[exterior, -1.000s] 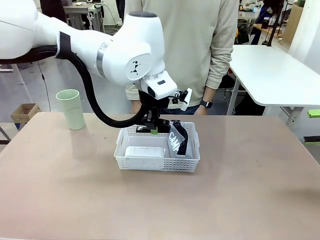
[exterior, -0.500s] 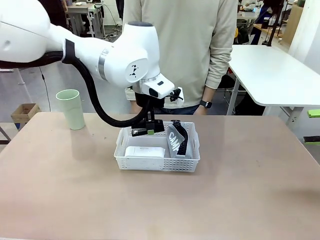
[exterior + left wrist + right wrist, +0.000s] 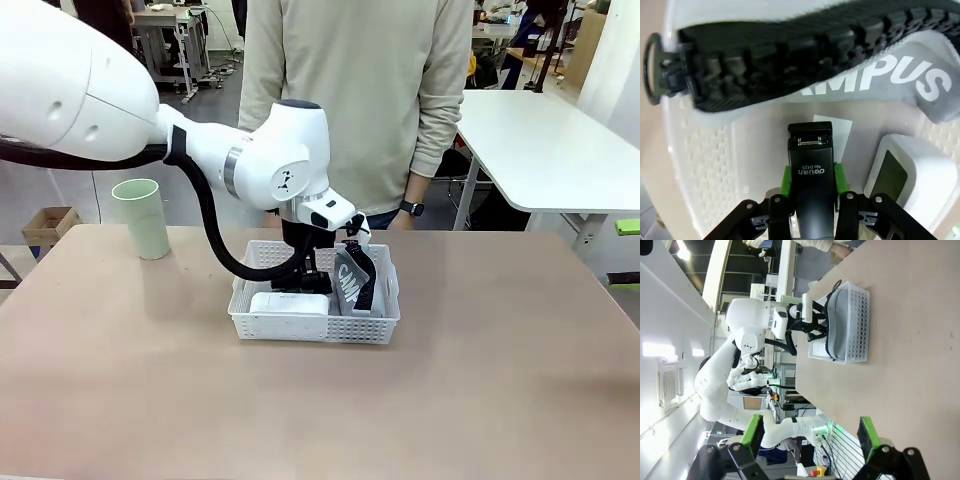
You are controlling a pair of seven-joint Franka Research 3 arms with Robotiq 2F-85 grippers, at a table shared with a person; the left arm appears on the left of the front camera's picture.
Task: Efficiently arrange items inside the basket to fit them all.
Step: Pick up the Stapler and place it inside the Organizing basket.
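Clamping the black stapler, its rear cut off, left fingers sit inside the basket; right fingers spread wide

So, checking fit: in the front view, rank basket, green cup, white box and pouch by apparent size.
1. basket
2. cup
3. pouch and white box: look alike, both partly hidden.

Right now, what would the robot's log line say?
left tool: shut on stapler, down in basket | right tool: open, away from basket | cup: outside basket
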